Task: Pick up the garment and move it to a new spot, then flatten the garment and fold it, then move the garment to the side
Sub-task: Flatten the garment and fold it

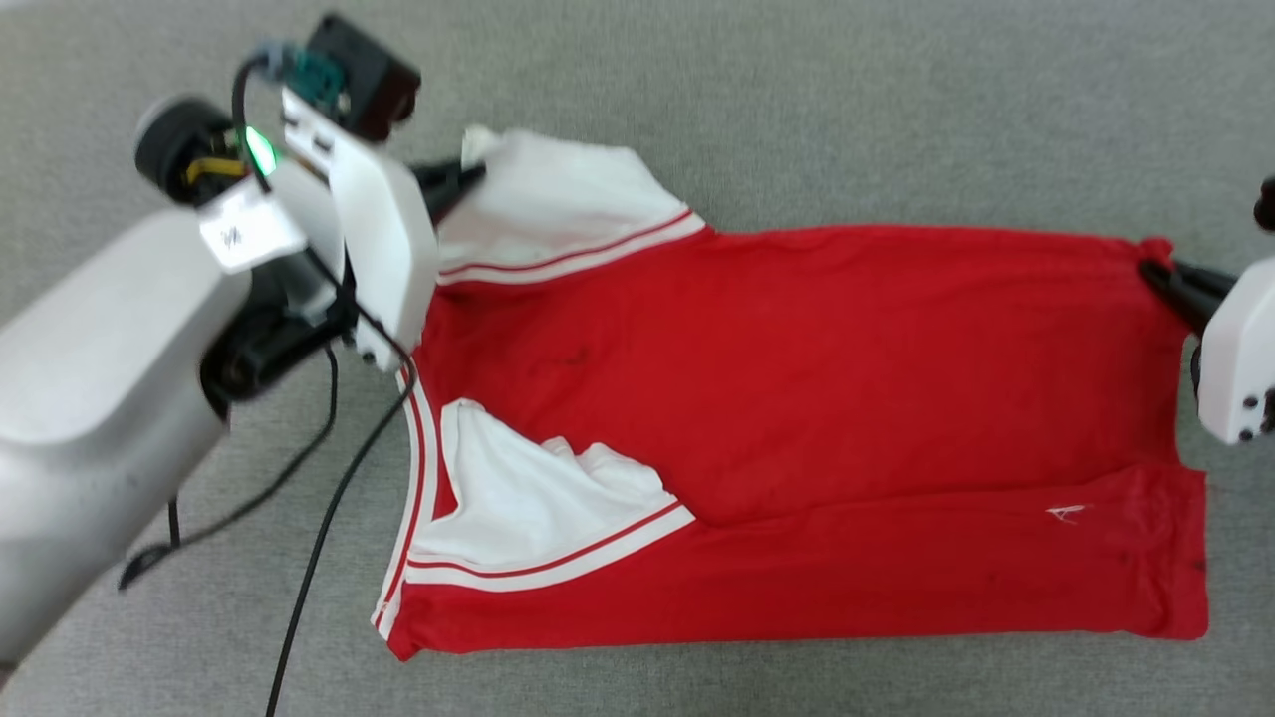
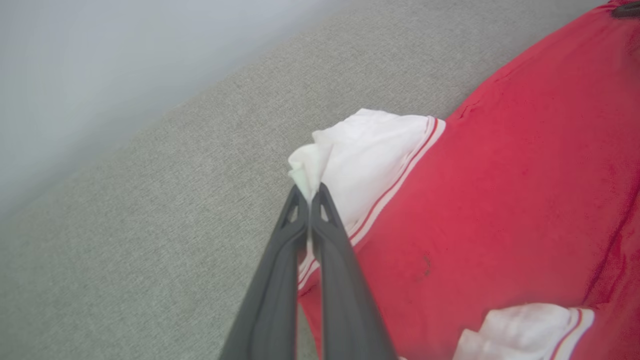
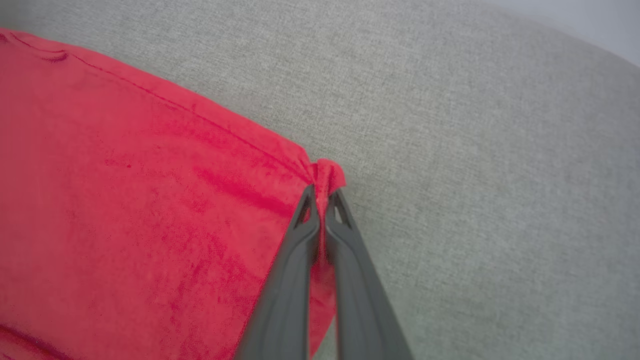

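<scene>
Clamping shirt [image 1: 797,358]: left gripper [image 2: 310,197] on sleeve tip [image 2: 307,167], right gripper [image 3: 324,195] on hem corner [image 3: 329,172]; I fear shallow bites slipping.

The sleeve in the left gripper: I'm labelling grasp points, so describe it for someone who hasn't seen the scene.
On the grey surface lies a red garment, collar end toward the robot's left. Its far white sleeve is the one: the left gripper pinches its tip, while the near sleeve lies untouched.

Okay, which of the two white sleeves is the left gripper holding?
The far sleeve, at the top of the head view: the left gripper is shut on its tip. The near sleeve lies loose on the red T-shirt, ungripped.
</scene>
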